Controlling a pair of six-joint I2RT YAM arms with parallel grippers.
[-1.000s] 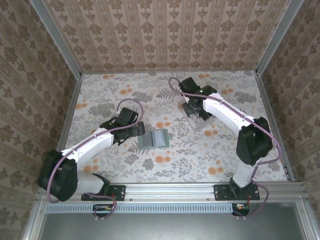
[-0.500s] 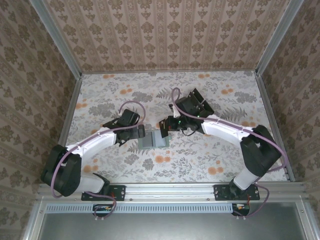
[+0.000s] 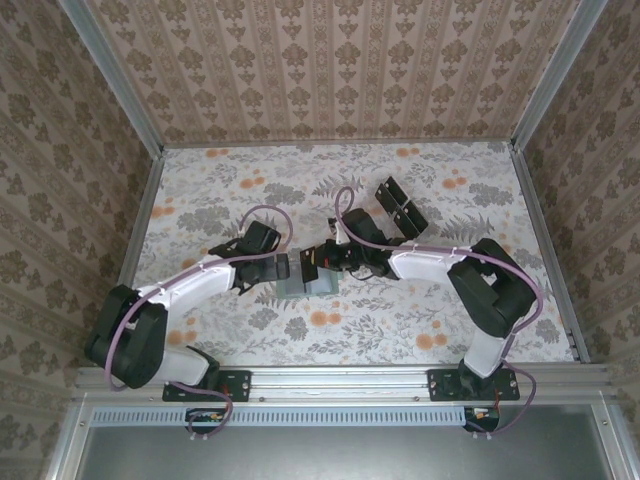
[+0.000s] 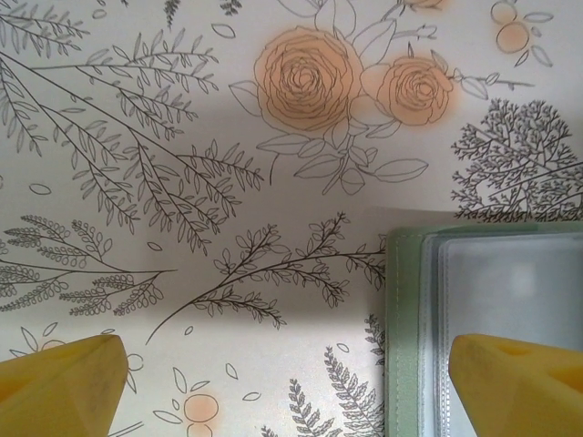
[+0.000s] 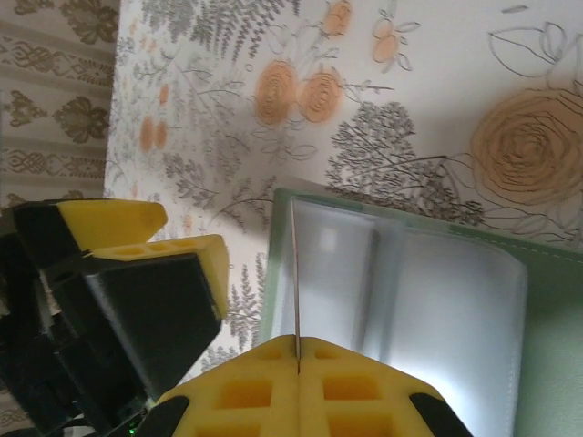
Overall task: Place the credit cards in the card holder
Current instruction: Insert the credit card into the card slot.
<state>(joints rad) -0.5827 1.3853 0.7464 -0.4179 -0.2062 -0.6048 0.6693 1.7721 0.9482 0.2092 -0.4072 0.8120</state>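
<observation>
The card holder [image 3: 308,284] lies open on the flowered table, green with clear pockets [image 5: 437,300]. My right gripper [image 3: 318,262] is shut on a credit card [image 5: 296,273], a thin black sliver seen edge-on. The card stands upright over the holder's left pocket, just in front of the gripper's [image 5: 298,344] fingertips. My left gripper [image 3: 283,268] is open at the holder's left edge [image 4: 405,337]. One of its yellow fingers [image 4: 519,382] is over the clear pocket and the other [image 4: 59,382] over bare cloth. Two more black credit cards [image 3: 409,213] lie at the back right.
Wallpapered walls [image 3: 330,70] with metal rails close the table on three sides. The arm bases sit on the front rail [image 3: 340,382]. The two grippers are close together over the holder, and the left fingers [image 5: 137,241] show beside the right ones.
My right arm has swung from the back right to the holder with a card in its grip. My left gripper has come down at the holder's left edge, still open.
</observation>
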